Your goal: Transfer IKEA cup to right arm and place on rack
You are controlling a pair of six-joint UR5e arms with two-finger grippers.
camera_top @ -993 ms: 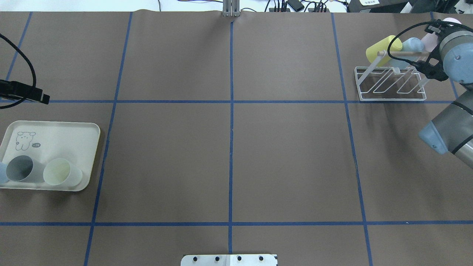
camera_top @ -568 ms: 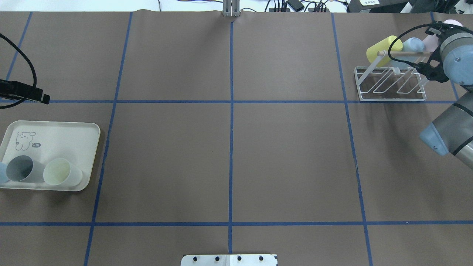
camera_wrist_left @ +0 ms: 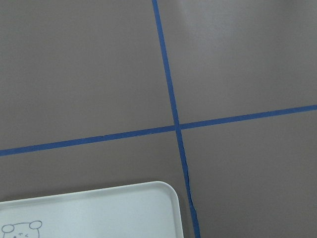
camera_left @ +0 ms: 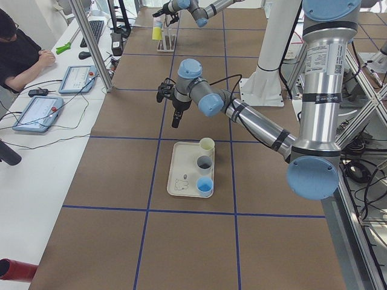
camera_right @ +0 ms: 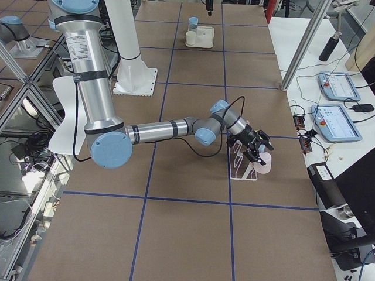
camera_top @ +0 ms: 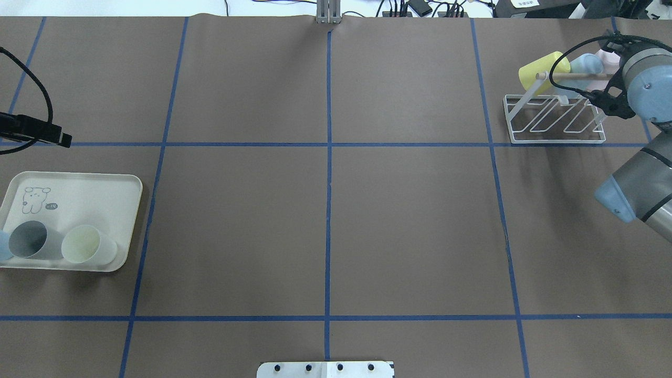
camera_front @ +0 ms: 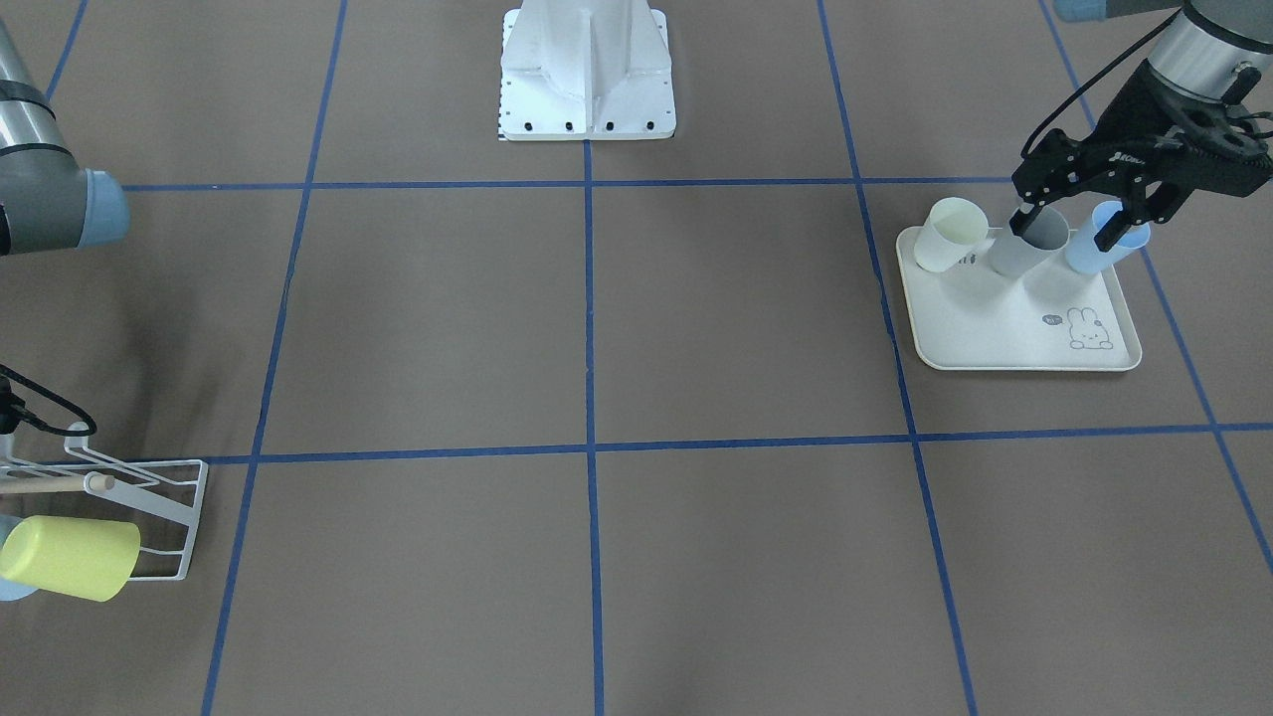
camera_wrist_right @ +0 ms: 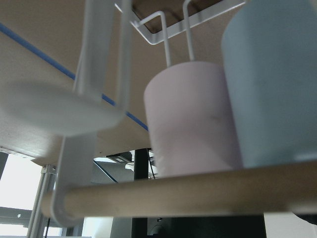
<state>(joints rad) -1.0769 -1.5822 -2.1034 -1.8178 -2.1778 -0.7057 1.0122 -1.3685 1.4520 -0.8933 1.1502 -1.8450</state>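
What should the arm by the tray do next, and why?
Probably bring the left gripper down toward a cup, perhaps the grey cup: its jaws stand open and empty, high by the tray, where three cups wait.

a robotics lab: brown paper-covered table (camera_top: 409,220) gridded with blue tape (camera_top: 328,210), pale-blue control tablets (camera_left: 37,113) and aluminium framing (camera_left: 91,42) alongside.

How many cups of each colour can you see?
yellow cup: 1
pale cream cup: 1
grey cup: 1
blue cups: 2 (tray blue cup, rack blue cup)
pink cup: 1
Total: 6 cups
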